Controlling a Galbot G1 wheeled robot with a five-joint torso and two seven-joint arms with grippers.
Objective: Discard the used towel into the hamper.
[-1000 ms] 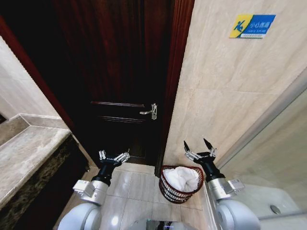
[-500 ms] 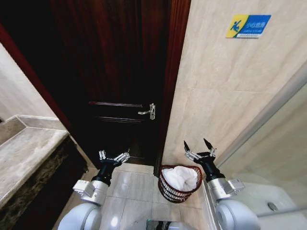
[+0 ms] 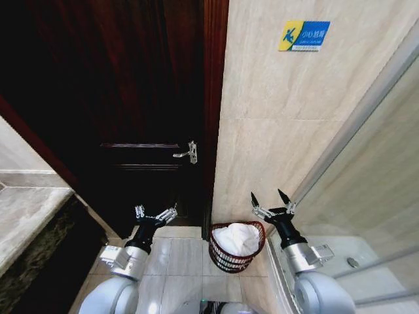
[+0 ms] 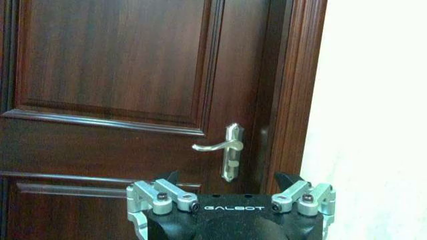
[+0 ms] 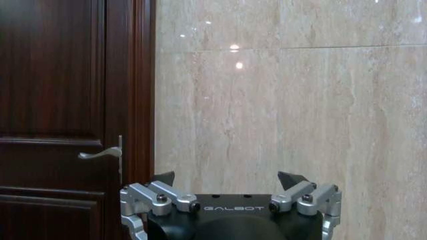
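1. Hamper [image 3: 236,247]: interior floor hidden beneath the white towel [image 3: 237,238].
2. Wall sign [image 3: 304,35]: lettering too small to read.
3. Stone surface [image 3: 26,219]: cut off at the frame's left edge.

- Dark red-brown wooden door [image 3: 131,98] with raised panels, closed, ahead and to the left.
- Silver lever door handle [image 3: 186,154] on its right edge, beside the door frame [image 3: 215,98].
- Beige marble-look wall tiles [image 3: 281,131] right of the frame, glossy, light spots reflected.
- Blue and yellow sign [image 3: 304,35] high on that wall.
- Grey stone counter [image 3: 26,219] at far left, dark front.
- Pale tiled floor [image 3: 177,261] below.
- Glass partition [image 3: 380,163] at right.
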